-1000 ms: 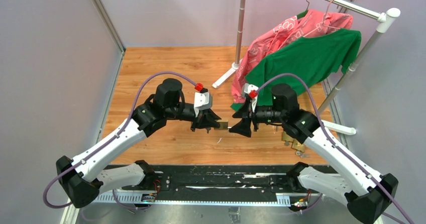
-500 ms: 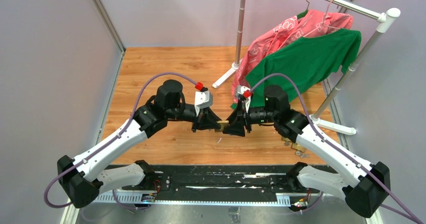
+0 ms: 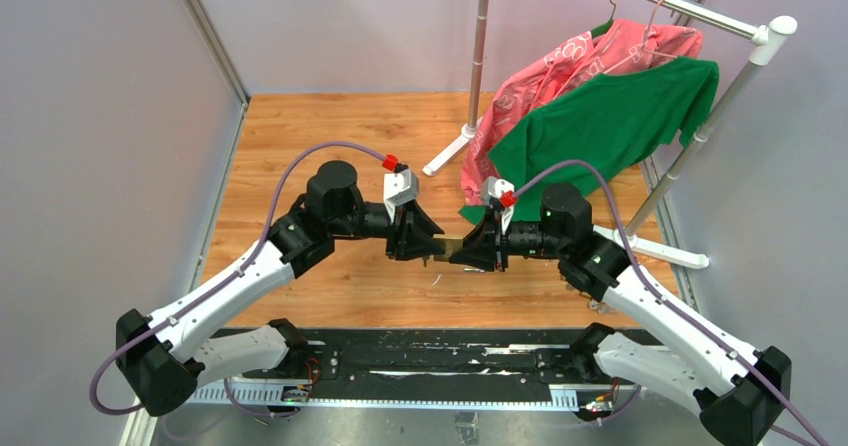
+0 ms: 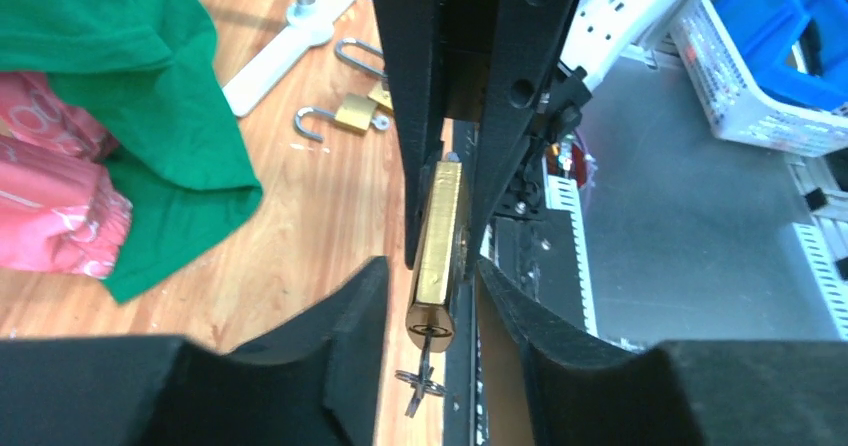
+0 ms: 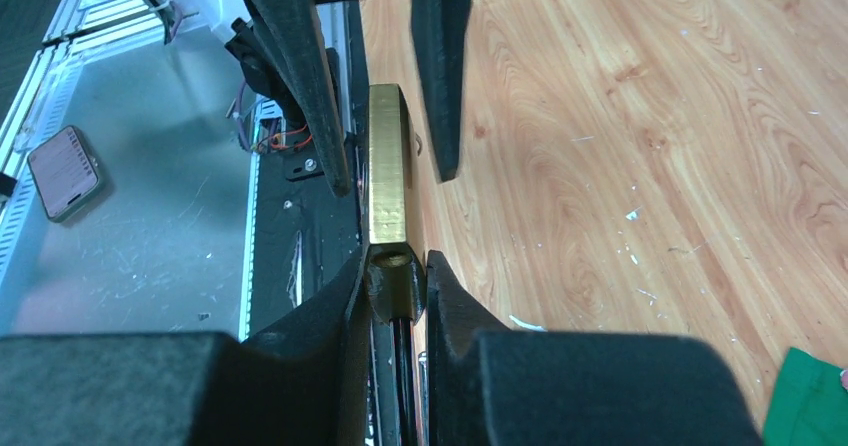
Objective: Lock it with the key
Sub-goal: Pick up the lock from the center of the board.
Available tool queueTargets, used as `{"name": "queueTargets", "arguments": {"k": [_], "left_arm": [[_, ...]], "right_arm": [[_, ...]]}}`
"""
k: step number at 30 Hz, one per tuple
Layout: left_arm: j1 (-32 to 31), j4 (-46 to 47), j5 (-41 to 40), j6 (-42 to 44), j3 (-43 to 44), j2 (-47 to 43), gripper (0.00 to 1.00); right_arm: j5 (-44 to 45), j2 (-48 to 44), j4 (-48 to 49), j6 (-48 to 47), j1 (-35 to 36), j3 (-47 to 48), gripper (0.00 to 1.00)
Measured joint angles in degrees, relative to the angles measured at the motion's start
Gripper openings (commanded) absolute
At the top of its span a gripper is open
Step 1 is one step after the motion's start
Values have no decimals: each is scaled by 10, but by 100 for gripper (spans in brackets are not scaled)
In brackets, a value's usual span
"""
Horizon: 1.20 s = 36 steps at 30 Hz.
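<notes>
A brass padlock (image 3: 452, 248) hangs in the air between my two grippers, above the wooden floor. In the left wrist view its body (image 4: 437, 246) runs away from the camera, and a small key (image 4: 427, 371) sticks out of the keyhole at the near end. My left gripper (image 4: 430, 296) is open, its fingers (image 4: 365, 306) standing a little off either side of the lock. My right gripper (image 5: 393, 266) is shut on the far end of the padlock (image 5: 387, 166), and its fingers also show in the left wrist view clamping the lock's sides. The shackle is hidden.
Two more padlocks (image 4: 352, 114) lie on the floor near the right arm. A clothes rack at the back right carries a green shirt (image 3: 610, 116) and a pink garment (image 3: 570, 66), its foot (image 3: 447, 154) resting on the floor. Side walls enclose the floor.
My right gripper moved left onto the padlock and closed on it. My left gripper, which was shut on the lock, has opened.
</notes>
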Motion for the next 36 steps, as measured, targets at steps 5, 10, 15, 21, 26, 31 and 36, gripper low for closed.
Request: {"name": "queueTargets", "arguments": {"k": [5, 10, 15, 21, 26, 31, 36], "left_arm": [[0, 66, -7, -54, -27, -3, 38], [-4, 93, -8, -71, -27, -2, 21], [-4, 107, -6, -78, -32, -2, 33], [-7, 119, -7, -86, -33, 3, 31], [-7, 128, -5, -88, -33, 3, 25], [-8, 134, 10, -87, -33, 4, 0], [-7, 136, 18, -81, -33, 5, 0]], "right_arm": [[13, -7, 16, 12, 0, -2, 0], [13, -3, 29, 16, 0, -2, 0], [13, -5, 31, 17, 0, -2, 0], [21, -9, 41, 16, 0, -2, 0], [27, -18, 41, 16, 0, -2, 0], [26, -24, 40, 16, 0, -2, 0], [23, -23, 37, 14, 0, -2, 35]]}}
